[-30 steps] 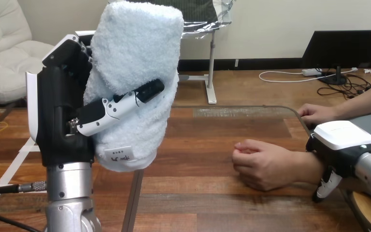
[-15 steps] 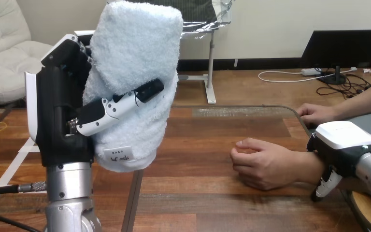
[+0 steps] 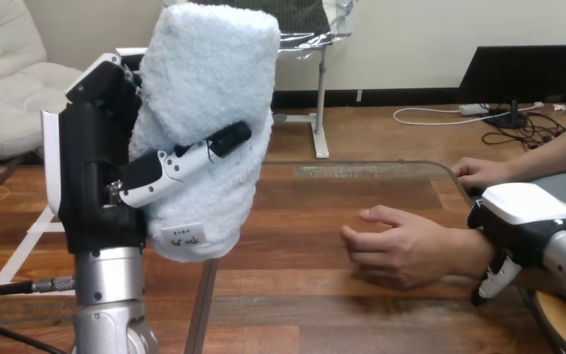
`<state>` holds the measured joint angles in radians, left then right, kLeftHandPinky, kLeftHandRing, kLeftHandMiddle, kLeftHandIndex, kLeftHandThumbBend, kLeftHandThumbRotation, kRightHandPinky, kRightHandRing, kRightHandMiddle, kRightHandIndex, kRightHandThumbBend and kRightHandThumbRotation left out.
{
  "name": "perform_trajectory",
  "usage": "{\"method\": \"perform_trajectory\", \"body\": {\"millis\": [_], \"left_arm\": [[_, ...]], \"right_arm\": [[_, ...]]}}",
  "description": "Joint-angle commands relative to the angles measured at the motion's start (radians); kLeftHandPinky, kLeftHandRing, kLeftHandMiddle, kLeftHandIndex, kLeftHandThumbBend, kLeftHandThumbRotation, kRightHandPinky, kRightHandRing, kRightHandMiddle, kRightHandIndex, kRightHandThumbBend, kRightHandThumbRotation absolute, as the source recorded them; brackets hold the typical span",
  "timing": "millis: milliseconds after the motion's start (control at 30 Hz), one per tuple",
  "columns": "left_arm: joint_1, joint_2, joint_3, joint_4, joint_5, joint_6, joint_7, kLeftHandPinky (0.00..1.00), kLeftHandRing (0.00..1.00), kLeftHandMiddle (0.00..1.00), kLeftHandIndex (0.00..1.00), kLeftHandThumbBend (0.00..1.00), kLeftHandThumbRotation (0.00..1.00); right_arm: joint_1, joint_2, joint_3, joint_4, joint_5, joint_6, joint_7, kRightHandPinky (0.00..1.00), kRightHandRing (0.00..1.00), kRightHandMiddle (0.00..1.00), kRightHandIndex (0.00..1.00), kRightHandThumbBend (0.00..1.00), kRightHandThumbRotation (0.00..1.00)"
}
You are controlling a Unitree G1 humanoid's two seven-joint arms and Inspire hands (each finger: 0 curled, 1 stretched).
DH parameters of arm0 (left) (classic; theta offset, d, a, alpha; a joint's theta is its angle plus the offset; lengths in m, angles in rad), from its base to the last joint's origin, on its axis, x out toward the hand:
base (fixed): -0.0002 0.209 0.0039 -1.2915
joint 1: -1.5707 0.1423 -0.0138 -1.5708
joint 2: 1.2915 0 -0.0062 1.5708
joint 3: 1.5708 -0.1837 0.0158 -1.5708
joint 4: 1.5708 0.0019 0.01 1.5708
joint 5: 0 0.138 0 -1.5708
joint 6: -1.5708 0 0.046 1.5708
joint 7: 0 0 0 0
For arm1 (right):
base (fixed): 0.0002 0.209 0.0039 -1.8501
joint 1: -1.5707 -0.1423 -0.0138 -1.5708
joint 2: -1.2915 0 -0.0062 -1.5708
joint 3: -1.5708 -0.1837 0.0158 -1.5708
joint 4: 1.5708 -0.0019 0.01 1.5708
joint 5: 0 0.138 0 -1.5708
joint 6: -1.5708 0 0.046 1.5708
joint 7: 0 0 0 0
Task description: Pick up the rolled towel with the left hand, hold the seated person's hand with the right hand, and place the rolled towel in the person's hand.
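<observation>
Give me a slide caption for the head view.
Left hand holds the rolled towel upright; right hand lies over the person's wrist.

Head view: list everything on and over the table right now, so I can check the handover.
rolled towel: one, pale blue, upright, raised above the table at the view's left, gripped round its middle.
tag: one, white, on the towel's lower end.
table: one, brown wood, across the view.
person's nearer hand: one, resting on the table right of centre, fingers loosely spread, holding nothing.
person's farther hand: one, at the table's far right edge.
left robot hand: one, black and white, fingers and thumb curled round the towel.
right robot hand: one, black with a white shell, lying over the nearer hand's wrist; grip unclear.
</observation>
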<state>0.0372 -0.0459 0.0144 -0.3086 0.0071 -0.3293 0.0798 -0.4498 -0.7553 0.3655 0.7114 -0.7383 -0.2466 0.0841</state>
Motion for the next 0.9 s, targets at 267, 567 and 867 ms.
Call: {"method": "perform_trajectory", "body": {"millis": [267,567,867], "left_arm": [[-0.082,-0.018,-0.009,0.039,0.018,-0.038,0.017,0.15,0.21,0.27,0.37,0.57,0.0],[-0.092,-0.018,-0.012,0.082,0.029,-0.06,0.024,0.15,0.21,0.27,0.37,0.57,0.0],[-0.11,-0.017,-0.015,0.124,0.032,-0.069,0.026,0.15,0.21,0.27,0.37,0.56,0.0]], "right_arm": [[0.029,0.021,-0.057,-0.103,0.082,0.056,0.049,0.14,0.2,0.28,0.32,0.85,0.1],[0.036,0.003,-0.093,-0.173,0.125,0.092,0.095,0.15,0.21,0.29,0.33,0.85,0.13],[0.031,-0.018,-0.126,-0.219,0.153,0.1,0.122,0.18,0.24,0.31,0.35,0.86,0.16]]}}
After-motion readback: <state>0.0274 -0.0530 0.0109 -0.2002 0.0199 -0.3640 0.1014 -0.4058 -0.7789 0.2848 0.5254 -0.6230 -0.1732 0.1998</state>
